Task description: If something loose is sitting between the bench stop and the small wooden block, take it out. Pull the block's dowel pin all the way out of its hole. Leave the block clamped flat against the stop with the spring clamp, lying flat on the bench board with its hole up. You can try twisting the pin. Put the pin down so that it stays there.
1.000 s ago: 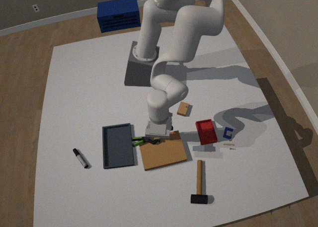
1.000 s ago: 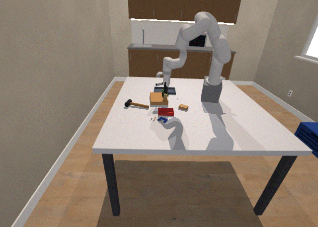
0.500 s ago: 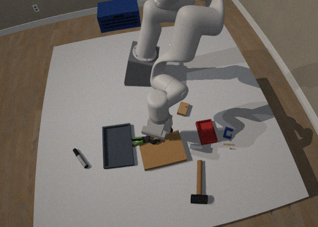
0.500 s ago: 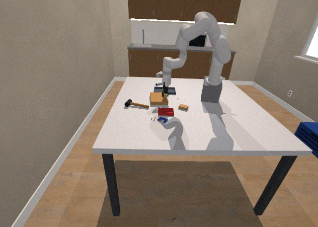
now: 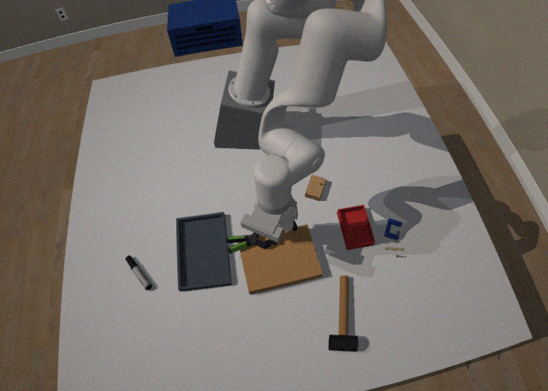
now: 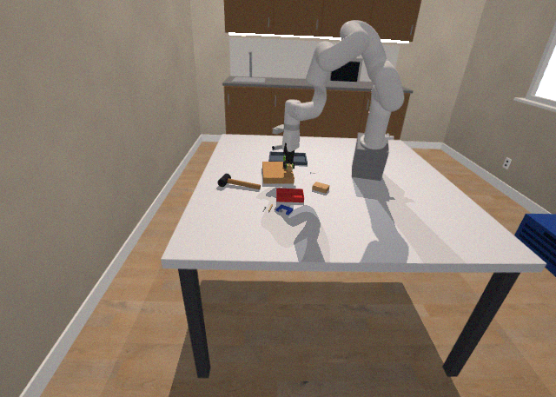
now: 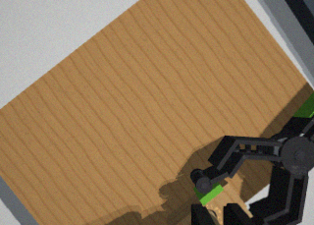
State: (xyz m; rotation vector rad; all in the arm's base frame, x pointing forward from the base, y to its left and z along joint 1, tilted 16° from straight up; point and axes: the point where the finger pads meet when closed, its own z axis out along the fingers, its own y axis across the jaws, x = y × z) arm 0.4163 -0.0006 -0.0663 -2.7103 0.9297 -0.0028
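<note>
The wooden bench board (image 5: 282, 263) (image 6: 271, 173) (image 7: 123, 112) lies mid-table. My gripper (image 5: 264, 240) (image 6: 287, 162) (image 7: 216, 197) is low over its back left corner. It is shut on a thin thing there, which I take to be the dowel pin; the fingers hide most of it. Pale wood of the small block (image 7: 236, 188) (image 6: 289, 175) shows under the fingertips. The spring clamp's green handles (image 5: 236, 243) (image 7: 308, 107) stick out from that corner toward the grey tray (image 5: 203, 251). The bench stop is hidden by my wrist; a black clamp jaw with its green pad shows beside my fingertips.
A red bin (image 5: 355, 227) (image 6: 289, 196) stands right of the board. Beyond it lie a blue C-shaped piece (image 5: 389, 228) and a small wooden peg (image 5: 394, 248). A mallet (image 5: 343, 311) lies in front, a marker (image 5: 139, 273) at the left, and a spare wood block (image 5: 315, 186) behind.
</note>
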